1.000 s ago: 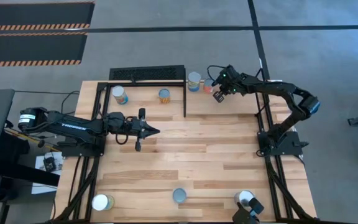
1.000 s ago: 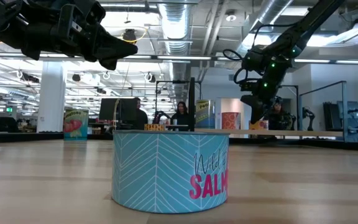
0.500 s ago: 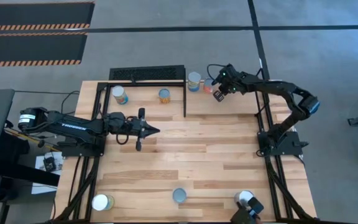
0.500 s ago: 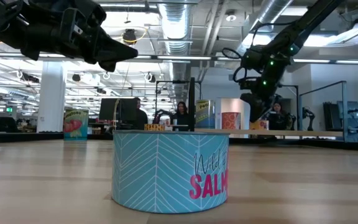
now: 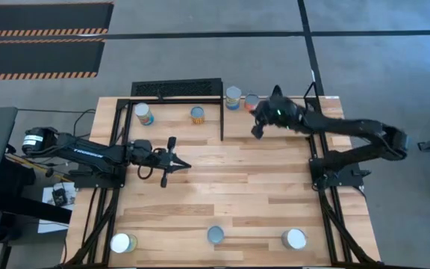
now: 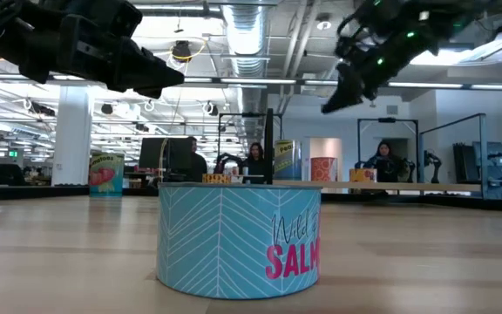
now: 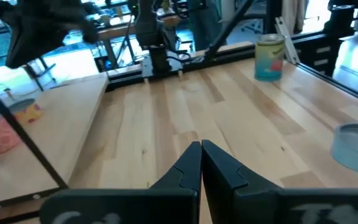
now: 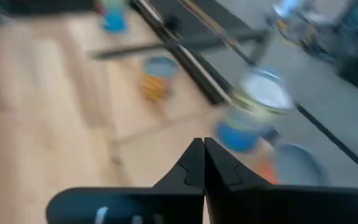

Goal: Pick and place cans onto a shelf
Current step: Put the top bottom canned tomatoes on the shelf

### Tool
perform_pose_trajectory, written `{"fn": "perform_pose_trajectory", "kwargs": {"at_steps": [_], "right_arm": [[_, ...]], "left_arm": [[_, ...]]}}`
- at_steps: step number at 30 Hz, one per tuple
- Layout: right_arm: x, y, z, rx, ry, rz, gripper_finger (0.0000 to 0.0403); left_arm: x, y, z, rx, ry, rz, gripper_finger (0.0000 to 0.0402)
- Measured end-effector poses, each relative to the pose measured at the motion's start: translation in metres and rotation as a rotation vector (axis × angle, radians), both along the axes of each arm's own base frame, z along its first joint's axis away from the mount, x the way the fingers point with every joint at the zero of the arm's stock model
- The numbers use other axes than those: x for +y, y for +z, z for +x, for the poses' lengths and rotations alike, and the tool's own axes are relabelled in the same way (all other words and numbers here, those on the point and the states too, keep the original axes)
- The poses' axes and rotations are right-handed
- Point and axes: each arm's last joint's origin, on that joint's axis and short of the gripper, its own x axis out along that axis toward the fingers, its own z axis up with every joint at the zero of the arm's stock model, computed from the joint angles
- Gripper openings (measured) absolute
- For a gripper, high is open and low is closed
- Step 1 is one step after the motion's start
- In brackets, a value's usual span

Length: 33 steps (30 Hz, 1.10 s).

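My left gripper [image 5: 180,164] is shut and empty, held above the table's left middle; it also shows in the left wrist view [image 7: 201,157]. My right gripper [image 5: 257,132] is shut and empty, raised above the table just near-side of two cans at the far edge; it also shows in the right wrist view [image 8: 202,155]. These cans are a blue-and-white can [image 5: 234,97] and a low orange can [image 5: 252,101]. The table top at the far left bears a white-blue can [image 5: 144,113] and an orange can [image 5: 198,115], both upright.
Three more cans stand along the near edge: a white one [image 5: 122,243], a teal one [image 5: 216,235], which also fills the low view [image 6: 238,235], and a silver-topped one [image 5: 295,239]. A black mesh rack [image 5: 176,88] sits behind the table's far left edge. The table's middle is bare wood.
My right gripper has risen and drawn back from the orange can at the far edge toward the table's near side, tipping from pointing down to a slant. The orange can stays upright where it was. My left gripper has shifted slightly toward the near edge.
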Motion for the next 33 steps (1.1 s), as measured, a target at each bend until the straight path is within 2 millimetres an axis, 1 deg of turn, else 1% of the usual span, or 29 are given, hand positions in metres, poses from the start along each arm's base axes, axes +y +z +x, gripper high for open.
{"fn": "perform_pose_trajectory", "kwargs": {"at_steps": [4,7,9,12,15,17,21,25,27,33], "right_arm": [[0.046,-0.009,0.000,-0.162,0.173,0.005,0.0005],[0.084,-0.015,-0.001,-0.261,0.328,0.022,0.0009],[0.109,-0.019,-0.001,-0.267,0.415,0.039,0.0008],[0.143,-0.022,-0.002,-0.272,0.482,0.064,0.0004],[0.172,-0.026,-0.004,-0.261,0.537,0.074,0.0008],[0.189,-0.029,-0.008,-0.254,0.546,0.077,0.0011],[0.213,-0.034,-0.018,-0.221,0.532,0.102,0.0005],[0.227,-0.028,-0.025,-0.145,0.492,0.185,0.0005],[0.233,-0.022,-0.028,-0.109,0.474,0.218,0.0004],[0.258,-0.012,-0.031,0.038,0.402,0.346,0.0004]], "left_arm": [[-0.002,-0.003,-0.001,0.032,-0.011,-0.001,0.0002],[-0.002,-0.004,-0.001,0.048,-0.008,0.000,0.0002],[-0.002,-0.005,-0.001,0.052,-0.001,0.001,0.0002],[-0.002,-0.005,-0.001,0.050,0.000,0.002,0.0002],[-0.002,-0.005,-0.001,0.050,0.001,0.002,0.0002],[-0.002,-0.005,-0.001,0.050,0.001,0.002,0.0002],[-0.002,-0.005,-0.001,0.050,0.001,0.002,0.0002],[-0.002,-0.005,-0.001,0.050,0.002,0.002,0.0002],[-0.002,-0.005,-0.001,0.051,0.001,-0.008,0.0002],[-0.002,-0.005,-0.001,0.054,-0.005,-0.019,0.0002]]}}
